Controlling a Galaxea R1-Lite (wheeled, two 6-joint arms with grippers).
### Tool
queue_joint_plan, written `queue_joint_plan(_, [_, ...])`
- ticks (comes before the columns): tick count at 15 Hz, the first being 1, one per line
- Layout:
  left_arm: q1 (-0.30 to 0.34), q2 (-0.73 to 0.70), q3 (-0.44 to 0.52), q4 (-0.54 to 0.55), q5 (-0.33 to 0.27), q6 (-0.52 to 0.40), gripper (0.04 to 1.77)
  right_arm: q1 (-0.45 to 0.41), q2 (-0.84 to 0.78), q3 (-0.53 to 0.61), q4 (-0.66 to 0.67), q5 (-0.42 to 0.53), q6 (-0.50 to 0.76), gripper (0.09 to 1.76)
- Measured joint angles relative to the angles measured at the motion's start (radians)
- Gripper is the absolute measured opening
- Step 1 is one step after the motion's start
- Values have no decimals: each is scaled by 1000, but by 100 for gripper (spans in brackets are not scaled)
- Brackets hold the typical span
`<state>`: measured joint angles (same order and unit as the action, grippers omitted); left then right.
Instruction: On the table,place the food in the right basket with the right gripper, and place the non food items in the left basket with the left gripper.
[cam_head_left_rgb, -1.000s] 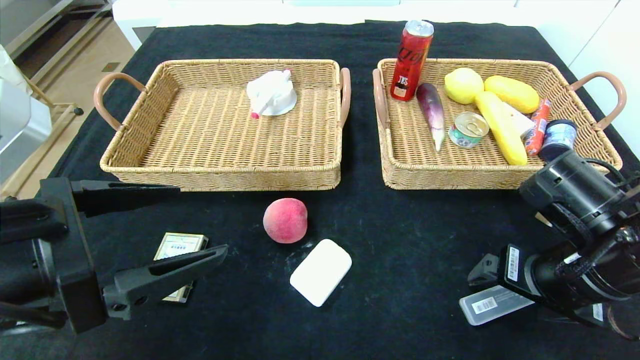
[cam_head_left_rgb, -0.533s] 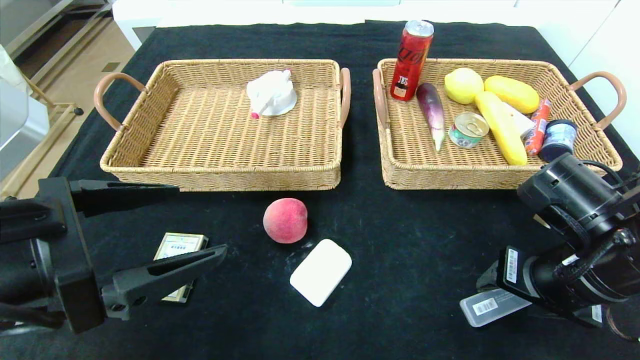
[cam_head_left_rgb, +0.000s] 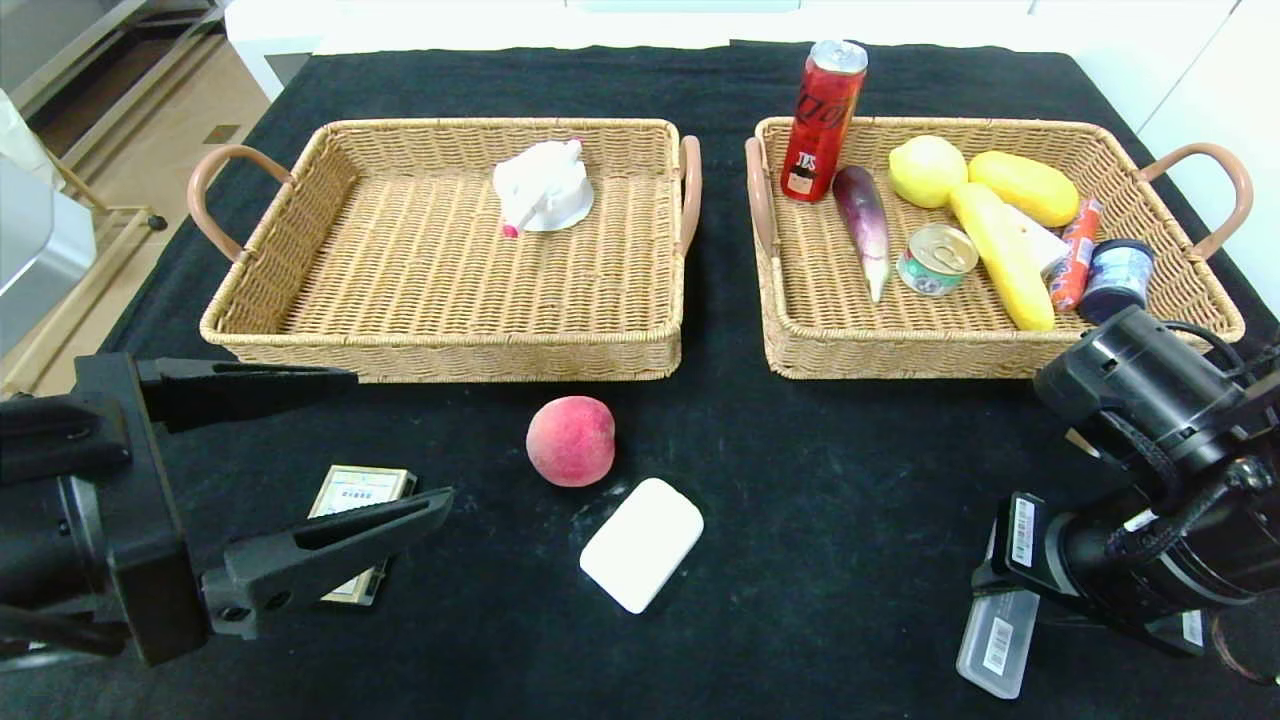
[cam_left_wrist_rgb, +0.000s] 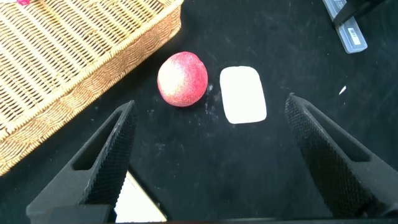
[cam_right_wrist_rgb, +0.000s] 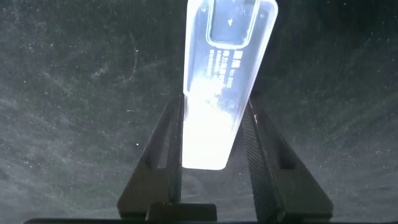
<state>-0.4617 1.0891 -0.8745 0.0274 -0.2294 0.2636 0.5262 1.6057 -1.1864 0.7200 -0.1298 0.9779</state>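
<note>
**Me:** While my right claw (cam_right_wrist_rgb: 214, 134) sits low at the table's front right corner, its two black fingers are clenched on the long clear plastic case with a barcode sticker (cam_right_wrist_rgb: 225, 74) — the case runs straight out between them, lying on the black cloth.

**Partner:** Is that one food?

**Me:** It doesn't look like it to me, so I'd judge it belongs in the empty-ish left wicker basket (cam_head_left_rgb: 300, 335), not the right wicker basket (cam_head_left_rgb: 800, 350) where the cans and yellow produce already lie. The task gives non-food to my left claw (cam_head_left_rgb: 345, 445), which hangs wide open over the front left of the table, above the small printed card box (cam_head_left_rgb: 355, 495).

**Partner:** So how do you handle this grip well?

**Me:** The case is smooth and narrow, and I hold it near one end — it could pivot or slip. I'd lift slowly, keep it level, and check it doesn't droop before carrying.

**Partner:** What else is waiting?

**Me:** The round pink peach (cam_head_left_rgb: 571, 441) just in front of the left basket, toward its right end, and the white rounded rectangular bar (cam_head_left_rgb: 642, 543) beside it, nearer the front edge. The peach is mine for the right basket.
</note>
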Motion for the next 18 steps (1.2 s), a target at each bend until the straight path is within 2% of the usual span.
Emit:
queue_joint_plan(7, [0, 0, 0, 0, 1, 0, 172, 1, -11, 0, 0, 3, -14, 68])
queue_joint_plan(12, [0, -1, 0, 0, -1, 0, 172, 40, -38, -7, -41, 6, -120, 68])
queue_joint_plan(16, [0, -3, 0, 0, -1, 0, 172, 73, -70, -5, -150, 129, -239, 68])
queue_joint_plan(18, [0, -4, 0, 0, -1, 0, 172, 95, -79, -10, -206, 147, -285, 68])
